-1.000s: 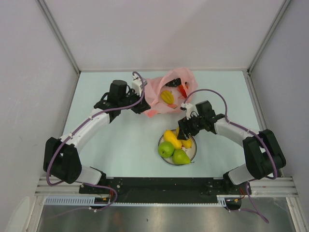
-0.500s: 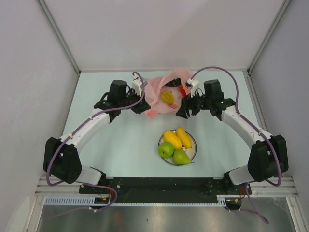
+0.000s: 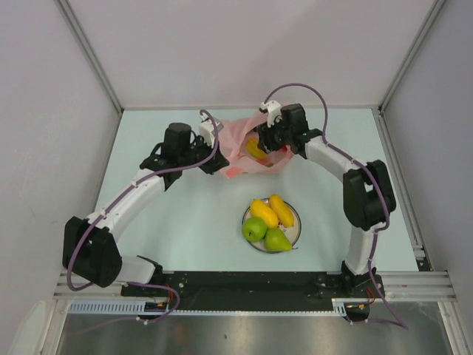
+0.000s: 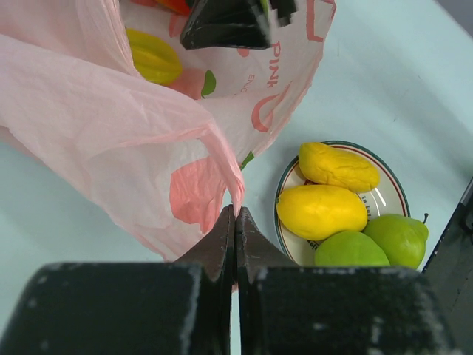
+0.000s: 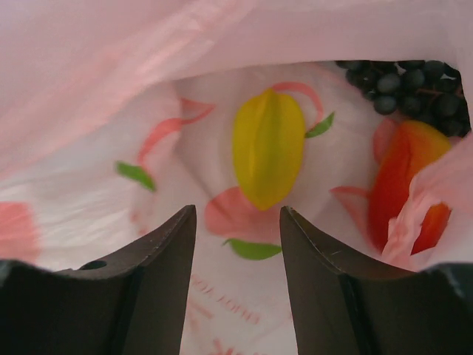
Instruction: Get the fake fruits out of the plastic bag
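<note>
The thin, crinkly, translucent pink plastic bag (image 3: 238,139) with red and green printed marks lies near the middle of the table's far edge, its mouth open towards the right arm. Inside it, the right wrist view shows a glossy yellow ribbed plastic fruit (image 5: 267,144) lying on the bag's floor. To its right is a red-orange plastic piece (image 5: 403,174), partly covered by a fold of film, and beyond that a dark purple grape bunch (image 5: 406,81).

The right gripper (image 5: 236,213) reaches into the bag's mouth with its jaws apart. Nothing lies between them, and the ribbed fruit sits just ahead of the tips.

The left gripper (image 4: 235,216) is at the bag's left side, its jaws pressed together on a pinched fold of the pink film and holding it up off the pale green table (image 3: 199,222).

Nearer the arms' bases and right of centre stands a round white plate with a dark rim (image 4: 392,194). It carries two yellow-orange plastic mangoes (image 3: 264,212) (image 3: 281,209) on its far side. A green plastic apple (image 3: 254,228) and a green plastic pear (image 3: 277,239) sit on its near side, all four close together.
</note>
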Controlling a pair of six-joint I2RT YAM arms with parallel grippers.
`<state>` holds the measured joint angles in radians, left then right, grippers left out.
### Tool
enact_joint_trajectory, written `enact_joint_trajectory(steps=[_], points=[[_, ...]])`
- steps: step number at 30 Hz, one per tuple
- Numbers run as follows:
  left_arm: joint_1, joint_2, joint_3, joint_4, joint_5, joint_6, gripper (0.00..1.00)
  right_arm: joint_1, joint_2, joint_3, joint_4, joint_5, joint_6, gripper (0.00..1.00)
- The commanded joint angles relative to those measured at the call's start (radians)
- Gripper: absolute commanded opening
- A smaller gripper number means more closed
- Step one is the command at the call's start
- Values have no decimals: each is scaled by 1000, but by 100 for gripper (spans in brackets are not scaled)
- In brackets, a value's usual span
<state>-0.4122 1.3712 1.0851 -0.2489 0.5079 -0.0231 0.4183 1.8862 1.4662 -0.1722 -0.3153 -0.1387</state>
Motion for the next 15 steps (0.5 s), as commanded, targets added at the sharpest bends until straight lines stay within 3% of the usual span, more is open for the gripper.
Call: enact_joint_trajectory(steps=[1,8,11,15], points=[[-2,-67,-7,28,1,52,0,-22,62,45,-56,185,-134,51],[-27,-54,29,40,20,51,0,-107,-27,-121,-95,248,-159,52],[-28,-35,44,45,27,38,0,-108,-33,-115,-26,217,-182,57],[-27,-12,56,46,32,31,0,-89,52,10,17,154,-197,61]])
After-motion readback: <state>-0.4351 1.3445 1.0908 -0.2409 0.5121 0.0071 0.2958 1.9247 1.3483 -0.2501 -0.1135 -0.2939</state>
